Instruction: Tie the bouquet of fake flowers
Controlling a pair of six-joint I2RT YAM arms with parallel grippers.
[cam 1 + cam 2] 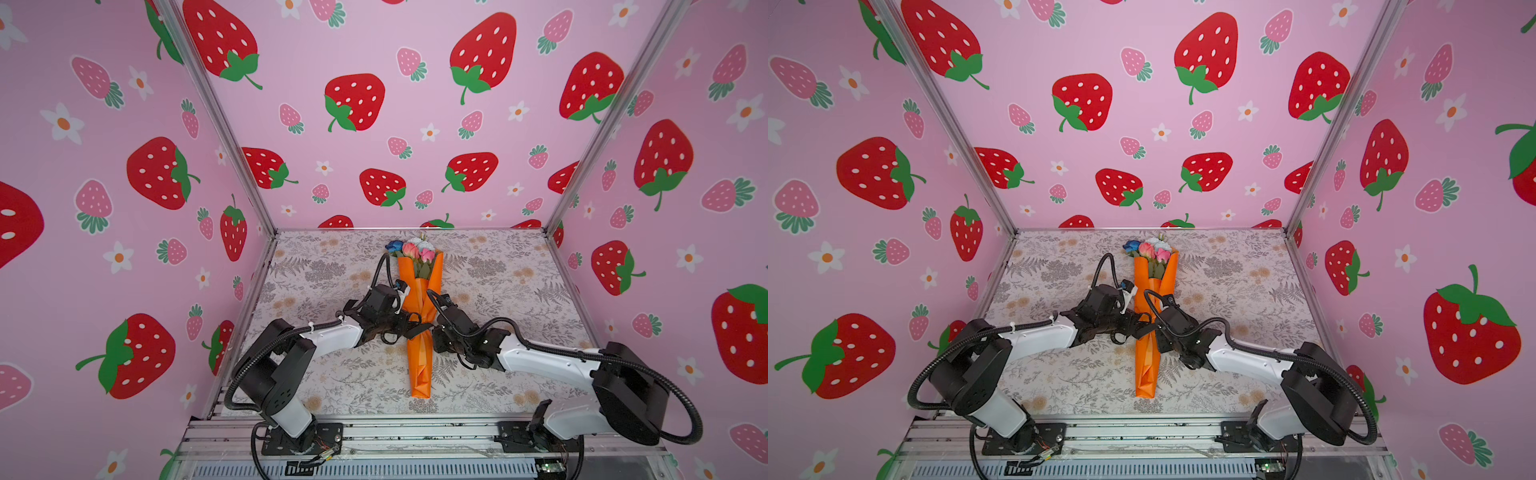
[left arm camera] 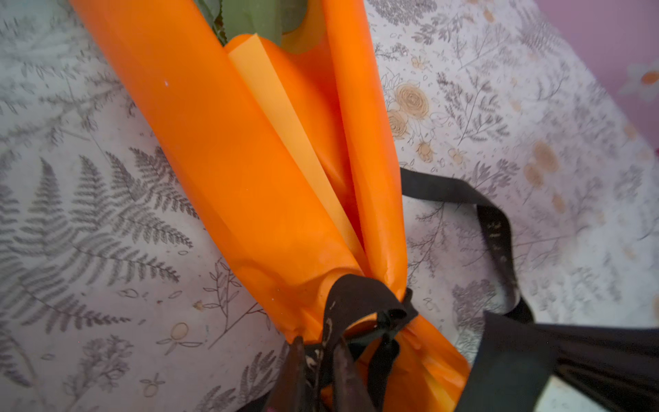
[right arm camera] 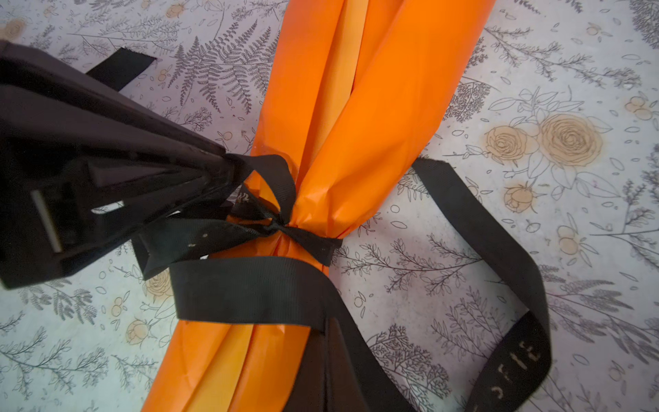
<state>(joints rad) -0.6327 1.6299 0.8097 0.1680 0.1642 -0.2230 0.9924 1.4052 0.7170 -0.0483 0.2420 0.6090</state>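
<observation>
The bouquet of fake flowers (image 1: 420,365) (image 1: 1145,365) is laid flat down the middle of the table (image 1: 498,291), pretty much lengthwise. The blooms (image 1: 411,248) (blue, pink, whitish) are pointed at the strawberry-print back wall (image 1: 415,124), and the folded tail of the orange paper (image 3: 374,125) is aimed at the near edge. In the left wrist view paper, black ribbon and a few green leaves (image 2: 249,18) can be made out.

The wrap is cinched in at its waist by a black ribbon (image 3: 249,285) (image 2: 495,232), and a small tight knot (image 3: 281,226) is sat on top of the paper. One loose tail with pale lettering is left curled on the table beside the bouquet. A short end can also be seen poking out from behind the left arm in the right wrist view.

The left gripper (image 1: 409,328) (image 2: 319,360) is closed, and a loop of ribbon right by the knot is pinched between its fingertips. The right gripper (image 1: 435,332) (image 3: 326,342) is closed too, with a broad band of ribbon clamped just beside the knot where it is drawn across the paper. Both grippers are parked at the bouquet's waist, one from each side, close together over the wrap.
</observation>
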